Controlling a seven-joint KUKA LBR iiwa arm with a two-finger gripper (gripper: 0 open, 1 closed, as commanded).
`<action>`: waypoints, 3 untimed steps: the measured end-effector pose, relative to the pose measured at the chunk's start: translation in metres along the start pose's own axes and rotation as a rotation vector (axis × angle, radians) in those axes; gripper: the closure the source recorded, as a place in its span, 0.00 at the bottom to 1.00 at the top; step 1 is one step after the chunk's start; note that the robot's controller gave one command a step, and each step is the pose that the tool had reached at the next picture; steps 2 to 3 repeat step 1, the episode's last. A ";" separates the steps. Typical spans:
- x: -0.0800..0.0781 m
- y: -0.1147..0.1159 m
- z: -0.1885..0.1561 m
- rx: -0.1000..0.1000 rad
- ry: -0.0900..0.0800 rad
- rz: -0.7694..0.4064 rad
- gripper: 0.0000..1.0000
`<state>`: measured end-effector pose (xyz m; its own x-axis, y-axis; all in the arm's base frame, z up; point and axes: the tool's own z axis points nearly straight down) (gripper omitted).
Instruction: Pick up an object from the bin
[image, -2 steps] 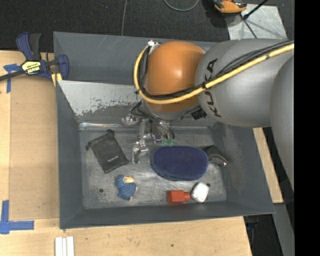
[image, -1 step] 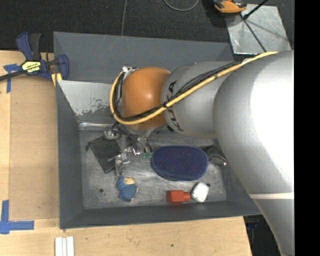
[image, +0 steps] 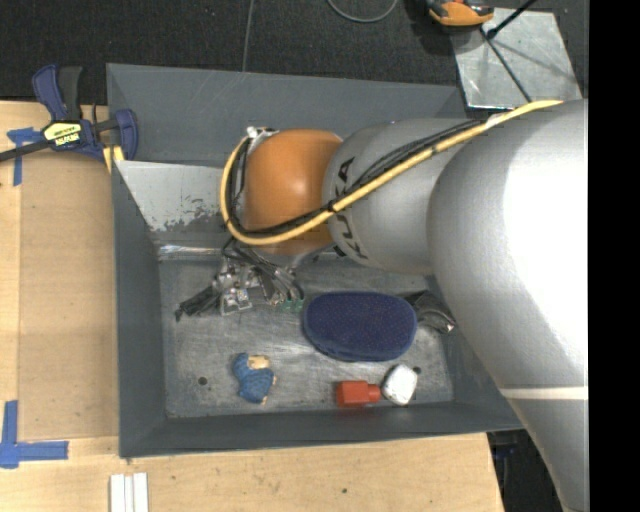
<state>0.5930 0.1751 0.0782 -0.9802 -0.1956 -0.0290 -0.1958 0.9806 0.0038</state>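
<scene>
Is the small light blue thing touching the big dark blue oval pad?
Apart. The camera view shows a strip of bare grey bin floor between the small light blue thing and the dark blue oval pad.

Single overhead camera, tilted slightly from one side, looking down close onto the grey bin (image: 140, 330); the arm (image: 500, 220) enters from the view's right edge
</scene>
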 end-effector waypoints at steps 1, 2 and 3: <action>-0.013 0.007 -0.139 0.003 0.016 -0.014 1.00; -0.013 0.007 -0.139 0.003 0.016 -0.014 1.00; -0.013 0.007 -0.139 0.003 0.016 -0.014 1.00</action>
